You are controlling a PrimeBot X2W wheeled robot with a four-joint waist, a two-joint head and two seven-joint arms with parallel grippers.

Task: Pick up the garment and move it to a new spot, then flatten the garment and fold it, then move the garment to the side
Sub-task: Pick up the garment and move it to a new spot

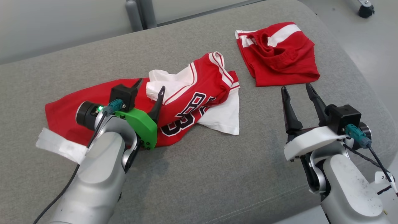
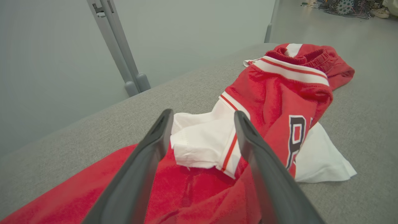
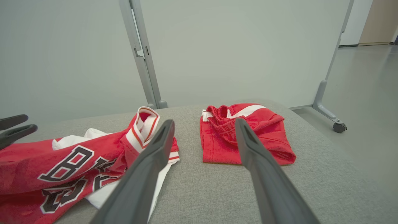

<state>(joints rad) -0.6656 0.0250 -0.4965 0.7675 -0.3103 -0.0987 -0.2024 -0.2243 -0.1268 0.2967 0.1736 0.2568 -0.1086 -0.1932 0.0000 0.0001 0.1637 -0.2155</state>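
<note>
Jersey (image 1: 199, 93) crumpled, long axis left-right

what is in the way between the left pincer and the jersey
Nothing visible: the open left pincer hangs right over the jersey, fingers either side of its white fold. The red shorts lie apart to the right.

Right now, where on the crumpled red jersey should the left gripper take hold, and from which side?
Probably the bunched white fold of the jersey. It stands raised off the flat red cloth, directly ahead of the open left gripper, so a pinch there catches a free edge. Come from the robot's left, low along the cushion, the way the gripper points now.
</note>
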